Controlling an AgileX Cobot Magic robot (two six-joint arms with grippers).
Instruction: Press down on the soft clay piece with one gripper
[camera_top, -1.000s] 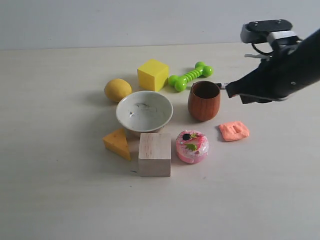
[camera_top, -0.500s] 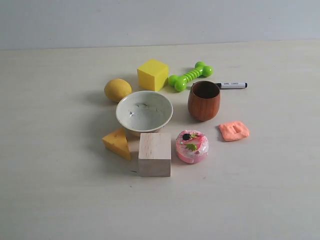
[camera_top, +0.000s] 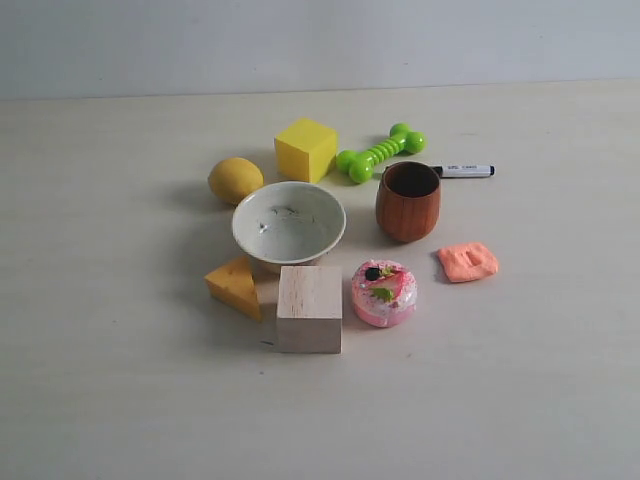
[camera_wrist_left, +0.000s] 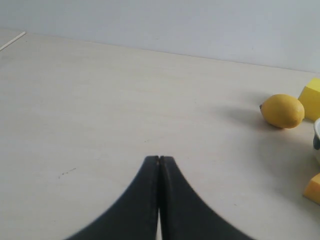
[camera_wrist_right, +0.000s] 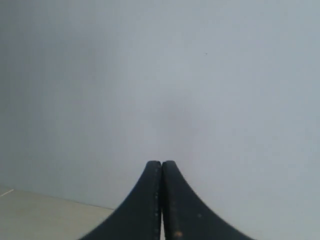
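Right arm's gone from the wide view, right pincer (camera_wrist_right: 160, 163) closed on nothing, facing a wall. The clay piece (camera_top: 468, 262) sits dented on the tabletop (camera_top: 120, 390), so the press looks done.

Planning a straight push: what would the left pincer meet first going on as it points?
Way looks free: left pincer faces bare table, lemon off its line; farther depth unclear.

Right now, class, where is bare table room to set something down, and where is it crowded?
Exterior view: bare below the wooden block and cake toy, left of the lemon and cheese wedge, right of the soft clay piece. Crowded around the bowl.
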